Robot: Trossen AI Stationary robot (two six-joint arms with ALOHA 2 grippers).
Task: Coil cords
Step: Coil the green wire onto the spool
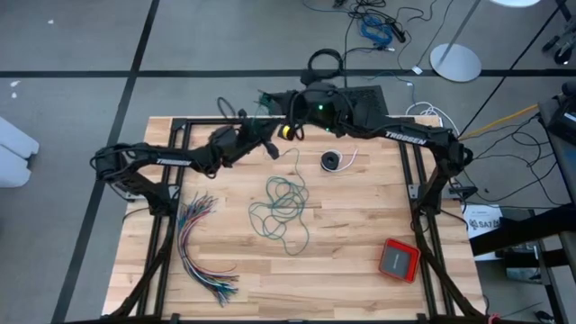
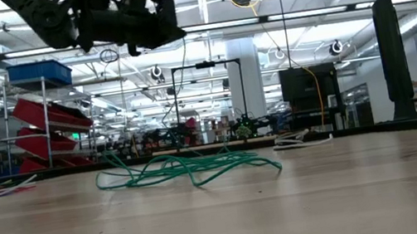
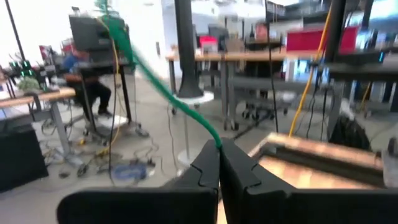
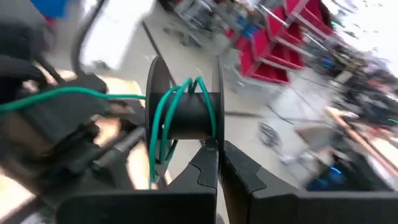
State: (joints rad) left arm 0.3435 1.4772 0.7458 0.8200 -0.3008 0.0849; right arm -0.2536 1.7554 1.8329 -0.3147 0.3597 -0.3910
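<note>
Teal-green cord is the one in play, most of it lying in a loose tangle mid-surface, with one strand rising toward the far edge where both arms meet. The left end effector has its fingers pressed together on that strand; in the left wrist view the cord comes straight out from between the tips. The right end effector is closed on the rim of a small black spool, held up off the wood, with a few green turns already around its core.

Here's the worry. The heap on the wood is crossed over itself in several places, so as more is drawn up, a loop could cinch into a knot and the whole pile drag across the planks instead of paying out. Tension is the other risk: the right grip looks like a thin pinch on a flange, and a hard pull from the left could twist the spool or tug it free. Too little tension, and the turns may slide over the flange and spill off.

The arms are also close together, with the cord running between them, so a wrap around a finger or wrist seems possible.

Another black spool, with white cord on it, sits beyond the heap, apart from it. The fanned coloured wires and red box lie clear.
</note>
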